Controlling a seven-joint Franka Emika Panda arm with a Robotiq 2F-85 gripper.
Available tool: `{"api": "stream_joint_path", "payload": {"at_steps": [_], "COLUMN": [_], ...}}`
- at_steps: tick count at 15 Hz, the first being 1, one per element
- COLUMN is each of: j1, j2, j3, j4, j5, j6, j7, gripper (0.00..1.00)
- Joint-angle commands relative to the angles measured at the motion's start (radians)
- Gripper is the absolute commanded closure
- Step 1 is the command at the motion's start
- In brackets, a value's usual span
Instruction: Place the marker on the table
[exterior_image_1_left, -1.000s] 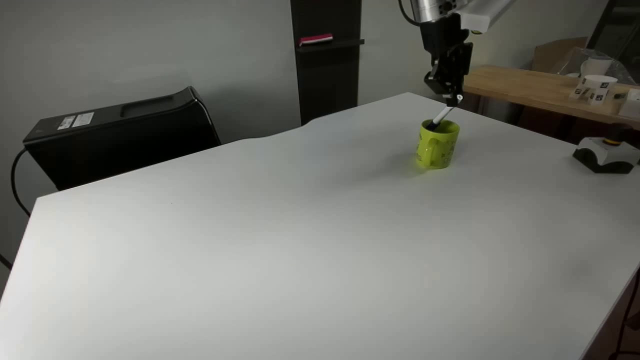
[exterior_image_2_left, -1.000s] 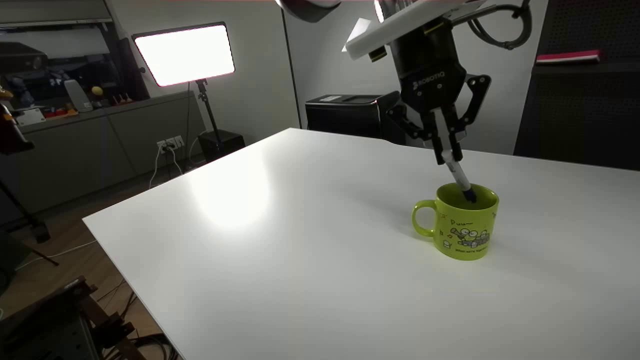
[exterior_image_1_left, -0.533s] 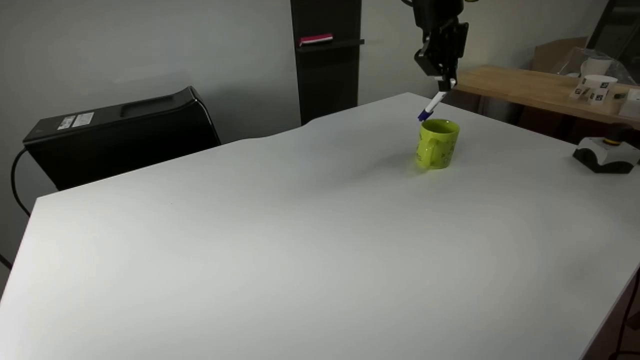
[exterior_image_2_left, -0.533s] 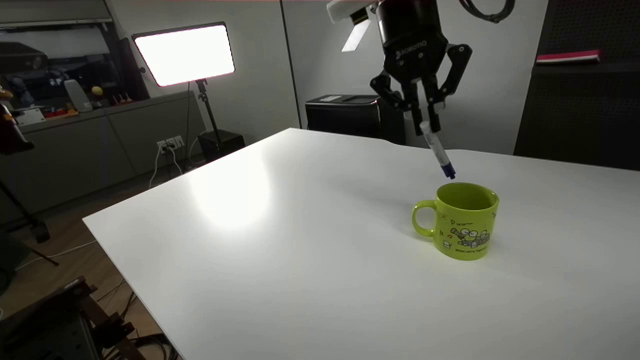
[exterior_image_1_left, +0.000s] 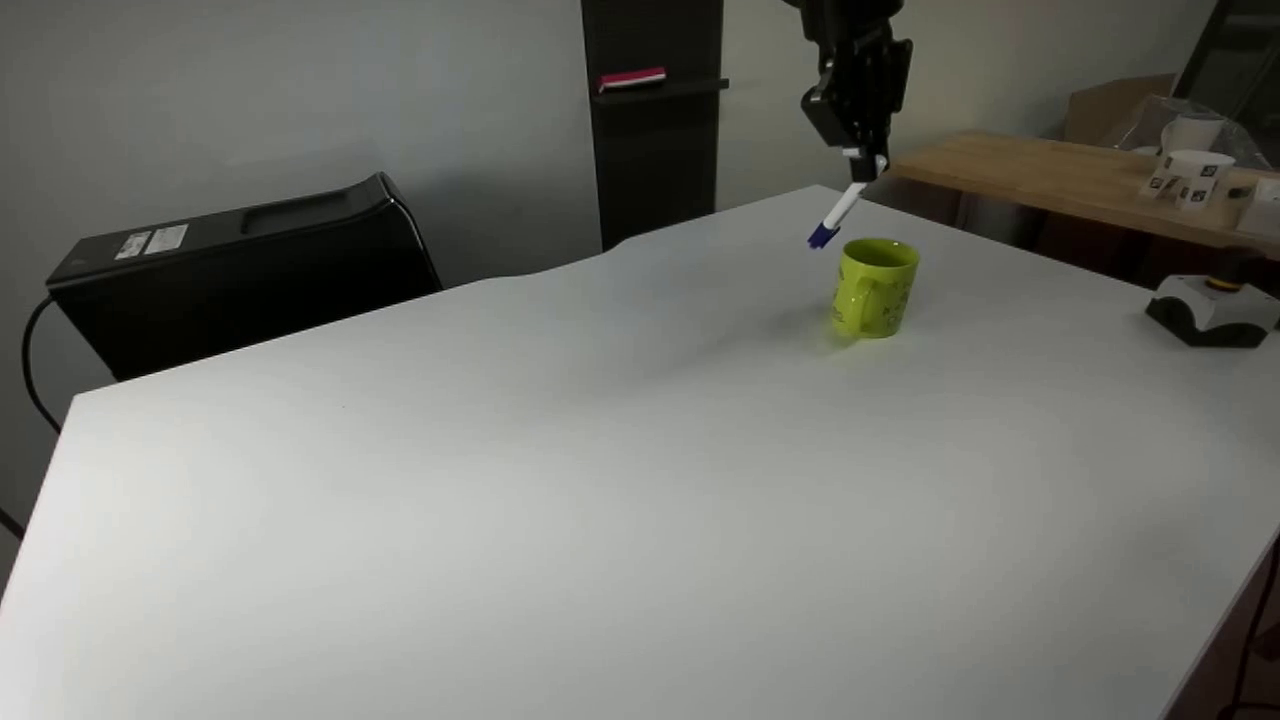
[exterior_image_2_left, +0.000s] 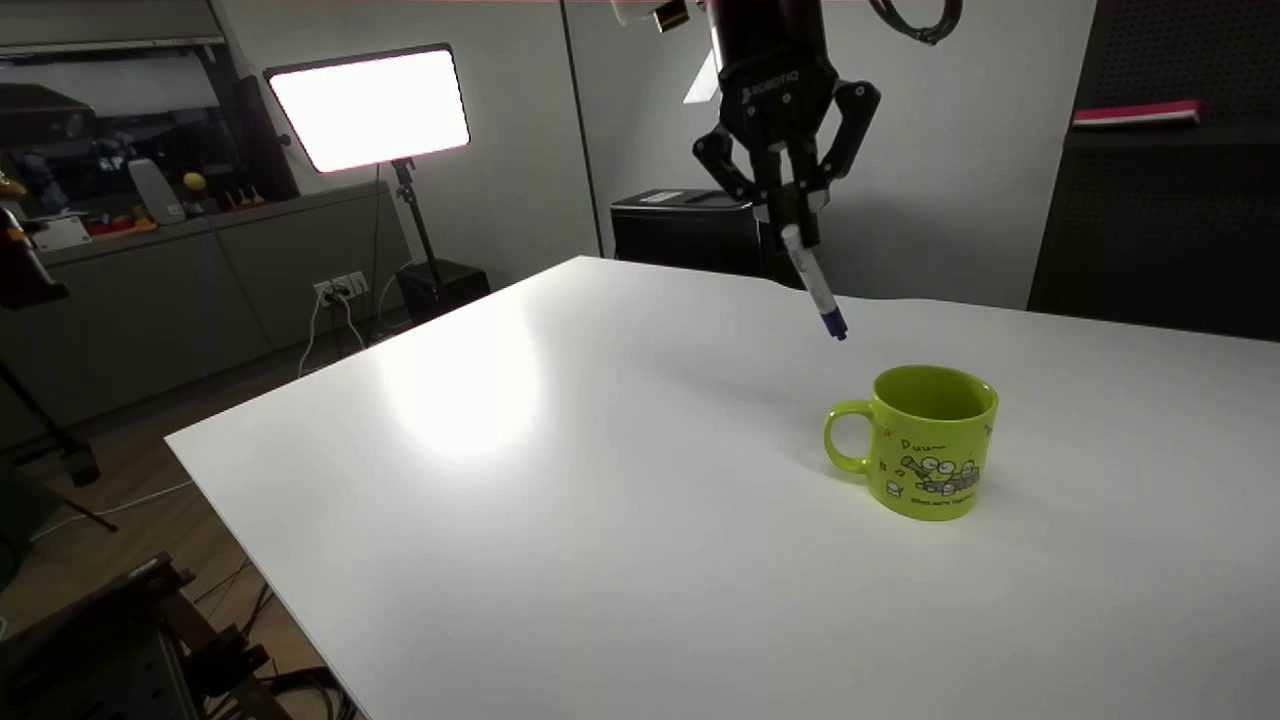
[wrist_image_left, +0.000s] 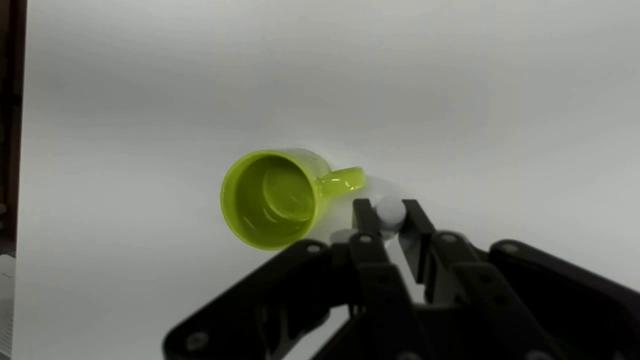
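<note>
The white marker with a dark blue end is tilted, blue end down, above the white table. It also shows in an exterior view. My gripper is shut on its upper part. In the wrist view, the marker's white end sits between the two fingertips; its blue end is hidden there. The lime-green mug stands upright on the table and is empty. The marker is apart from the mug, up and toward its handle side. In the wrist view the mug lies left of the fingers.
A light wooden table with white cups stands beyond the table's edge. A white and black device sits at the table's side. A black box-like unit stands behind the table. A bright lamp panel stands behind it too.
The gripper has lifted the marker out of the mug, then carried it left past the rim in both exterior views. The mug has not moved.
</note>
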Motion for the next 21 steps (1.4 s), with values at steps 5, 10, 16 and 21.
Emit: {"api": "stream_joint_path", "payload": {"at_steps": [5, 10, 16, 21], "j1": [0.012, 0.037, 0.048, 0.070], "j2": [-0.003, 0.001, 0.025, 0.043], "j3": [0.044, 0.058, 0.064, 0.015], "j4": [-0.108, -0.227, -0.305, -0.337], "j5": [0.003, -0.002, 0.004, -0.053], "j6": [0.202, 0.412, 0.503, 0.621], "j7": [-0.031, -0.042, -0.058, -0.004], "gripper": [0.95, 0.95, 0.95, 0.95]}}
